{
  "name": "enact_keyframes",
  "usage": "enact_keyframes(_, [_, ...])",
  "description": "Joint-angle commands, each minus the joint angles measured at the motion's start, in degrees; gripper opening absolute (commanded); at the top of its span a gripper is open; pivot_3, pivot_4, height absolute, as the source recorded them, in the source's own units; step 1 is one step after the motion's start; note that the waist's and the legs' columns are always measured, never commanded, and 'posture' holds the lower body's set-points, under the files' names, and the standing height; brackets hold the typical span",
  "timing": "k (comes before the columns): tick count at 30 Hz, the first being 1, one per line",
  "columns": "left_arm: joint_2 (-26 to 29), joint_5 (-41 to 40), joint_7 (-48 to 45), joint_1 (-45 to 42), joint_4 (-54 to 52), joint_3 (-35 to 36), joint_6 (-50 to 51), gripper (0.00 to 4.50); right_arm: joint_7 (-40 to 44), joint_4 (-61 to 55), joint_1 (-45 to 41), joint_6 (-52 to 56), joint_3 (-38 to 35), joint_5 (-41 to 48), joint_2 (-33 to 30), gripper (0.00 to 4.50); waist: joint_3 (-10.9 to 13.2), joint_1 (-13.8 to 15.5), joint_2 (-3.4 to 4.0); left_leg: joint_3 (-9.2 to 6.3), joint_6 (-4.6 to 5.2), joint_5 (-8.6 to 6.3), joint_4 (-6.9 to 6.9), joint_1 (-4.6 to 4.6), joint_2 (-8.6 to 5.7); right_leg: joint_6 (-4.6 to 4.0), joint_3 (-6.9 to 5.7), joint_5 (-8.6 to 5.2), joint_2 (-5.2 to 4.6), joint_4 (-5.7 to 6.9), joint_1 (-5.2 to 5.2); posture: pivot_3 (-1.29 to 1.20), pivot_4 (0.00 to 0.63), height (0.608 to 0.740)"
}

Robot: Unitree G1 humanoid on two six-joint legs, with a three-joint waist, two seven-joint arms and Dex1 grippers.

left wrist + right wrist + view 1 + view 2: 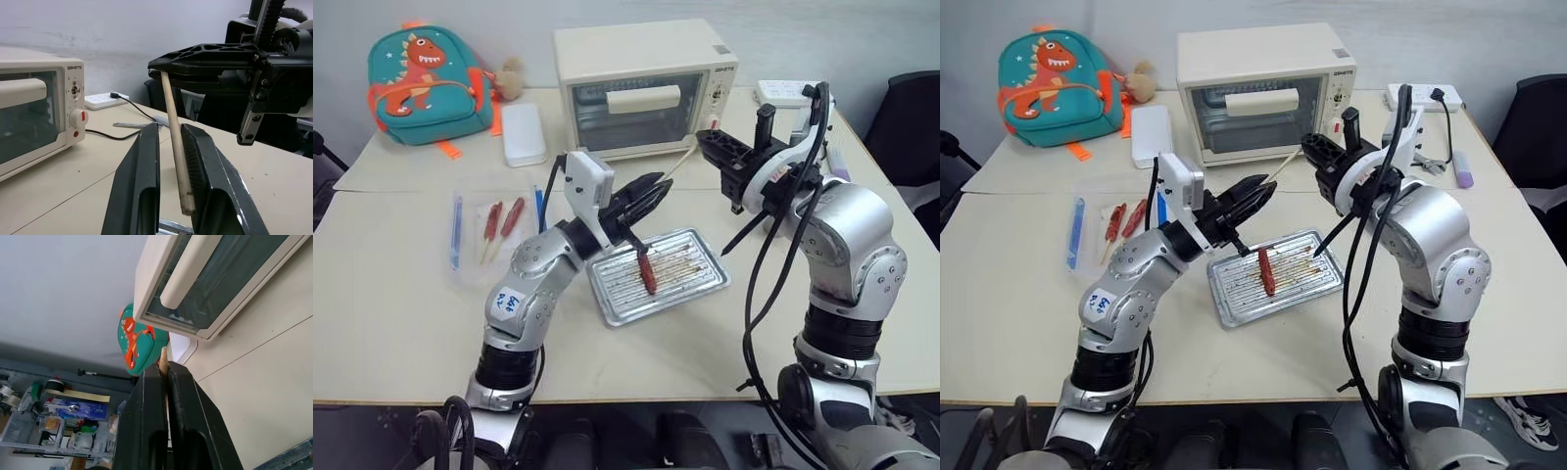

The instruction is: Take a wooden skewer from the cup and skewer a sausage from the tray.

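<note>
While the right gripper (164, 68) pinches the wooden skewer (175, 144) near one end with its jaws pressed together, the left gripper's (168, 186) jaws stand narrowly apart around the stick's other end. Below them the sausage (647, 273) lies on the tray (695, 277) on the table (391, 323).

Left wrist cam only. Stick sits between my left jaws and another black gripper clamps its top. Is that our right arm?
Observer: Yes. The right gripper is shut on the wooden skewer, in front of the toaster oven.
Operator: Sausage?
Observer: One dark-red sausage is over the silver tray, just below the left gripper.
Operator: Any others?
Observer: Two skewered sausages lie in the clear plastic tray on the robot's left.
</note>
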Motion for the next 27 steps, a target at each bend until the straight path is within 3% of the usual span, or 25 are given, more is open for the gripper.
enact_keyframes(1, [-0.7, 0.0, 0.4, -1.2, -1.7, 0.2, -1.0, 0.75, 1.1, -1.4, 0.1, 0.1, -1.0, 1.1, -0.7, 0.0, 0.0, 0.0, 0.0, 0.0, 0.0, 0.0, 0.0, 0.0, 0.0, 0.0, 0.0, 0.0, 0.0, 0.0, 0.0, 0.0, 0.15, 0.74])
enact_keyframes(7, [-1.1, 0.1, 0.4, -1.2, -1.6, 0.1, -1.4, 0.75, 1.3, -1.2, -0.3, -0.1, -1.1, 1.1, -0.6, 0.0, 0.0, 0.0, 0.0, 0.0, 0.0, 0.0, 0.0, 0.0, 0.0, 0.0, 0.0, 0.0, 0.0, 0.0, 0.0, 0.0, 0.15, 0.74])
enact_keyframes(10, [-1.1, 0.0, 0.2, -1.2, -1.3, 0.4, -1.7, 0.02, 1.2, -1.2, -0.6, -0.2, -1.1, 1.1, -0.5, 0.0, 0.0, 0.0, 0.0, -0.01, 0.0, 0.0, 0.0, 0.0, 0.0, 0.0, 0.0, 0.0, 0.0, -0.01, 0.0, 0.0, 0.15, 0.74])
enact_keyframes(18, [-0.7, 0.2, 0.5, -2.0, -0.3, 0.9, -2.0, 0.02, 1.7, -1.5, -0.5, 0.2, -0.9, 1.1, -1.3, 0.0, 0.0, 0.0, 0.0, -0.02, 0.0, 0.0, 0.0, -0.02, 0.0, 0.0, -0.01, 0.0, 0.0, -0.02, 0.0, 0.0, 0.15, 0.74])
enact_keyframes(19, [-0.3, 0.3, 0.4, -2.3, -0.2, 1.1, -1.9, 0.0, 1.9, -1.8, -0.2, 0.5, -0.9, 1.1, -1.5, 0.5, 0.0, 0.0, 0.0, -0.02, 0.0, 0.0, 0.0, -0.02, 0.0, 0.0, -0.01, 0.0, 0.0, -0.02, 0.0, 0.0, 0.15, 0.74])
enact_keyframes(22, [0.9, 0.1, -0.2, -2.4, -0.3, 1.7, -1.6, 0.0, 2.9, -1.9, -0.1, 2.0, -0.2, 1.1, -3.3, 1.14, 0.0, 0.0, 0.0, -0.03, 0.0, 0.0, 0.0, -0.03, 0.0, 0.0, -0.02, 0.0, 0.0, -0.03, 0.0, 0.0, 0.15, 0.74])
enact_keyframes(25, [3.1, -0.3, -1.7, -1.9, -0.9, 2.2, -0.8, 0.0, 5.7, -0.9, -0.7, 5.9, 1.9, -0.9, -9.4, 1.89, 0.0, 0.0, 0.0, -0.04, 0.01, 0.0, -0.01, -0.04, 0.0, 0.0, -0.03, 0.0, 0.0, -0.06, 0.0, 0.0, 0.15, 0.74])
enact_keyframes(27, [5.5, -0.7, -3.1, -1.3, -1.8, 2.6, 0.0, 0.0, 8.4, -0.5, -1.0, 9.0, 3.9, -4.4, -13.8, 1.89, 0.0, 0.0, 0.0, -0.06, 0.01, -0.01, -0.01, -0.07, 0.0, 0.0, -0.05, 0.0, 0.0, -0.11, 0.0, 0.0, 0.15, 0.74])
